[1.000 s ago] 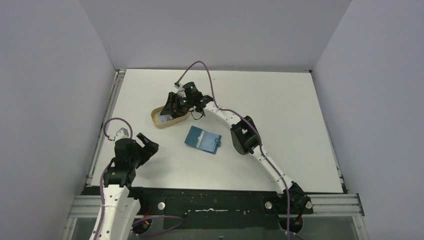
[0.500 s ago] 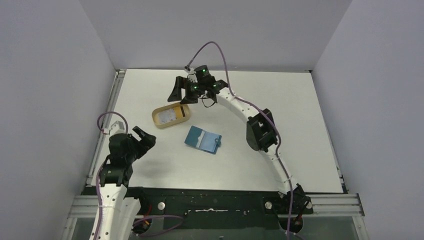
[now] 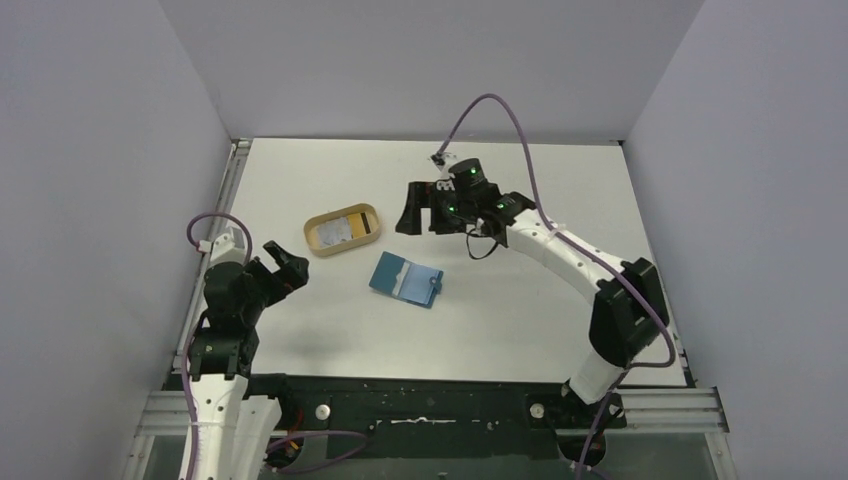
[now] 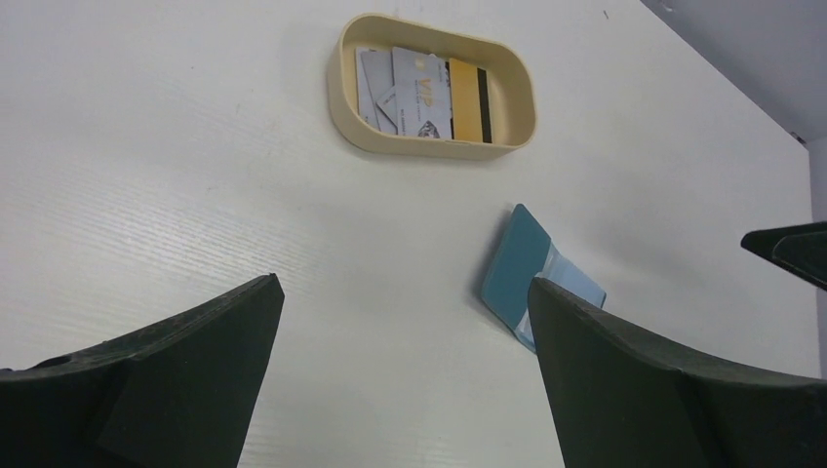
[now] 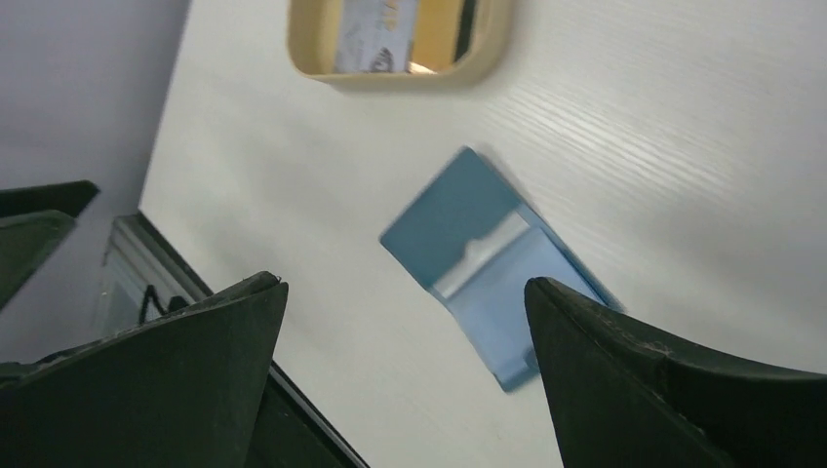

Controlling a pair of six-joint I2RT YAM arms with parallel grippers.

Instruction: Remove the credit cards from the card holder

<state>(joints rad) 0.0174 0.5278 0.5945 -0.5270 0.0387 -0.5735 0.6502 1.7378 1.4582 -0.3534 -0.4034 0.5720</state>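
The teal card holder [image 3: 407, 279] lies open and flat mid-table, its lighter blue pockets up; it also shows in the left wrist view [image 4: 517, 268] and the right wrist view [image 5: 488, 253]. The credit cards [image 3: 345, 228], whitish-grey ones and a yellowish one with a dark stripe, lie in the oval tan tray [image 3: 318, 243]; they also show in the left wrist view [image 4: 419, 93]. My right gripper [image 3: 422, 215] is open and empty, raised to the right of the tray and behind the card holder. My left gripper [image 3: 285, 265] is open and empty, left of the card holder.
The tan tray's rim shows in the left wrist view [image 4: 434, 146] and the right wrist view [image 5: 400, 76]. A metal rail [image 3: 215, 235] runs along the table's left edge. Grey walls stand on three sides.
My right gripper has risen from the tray and swung right, empty; the cards stay in the tray. My left arm has drawn slightly left.
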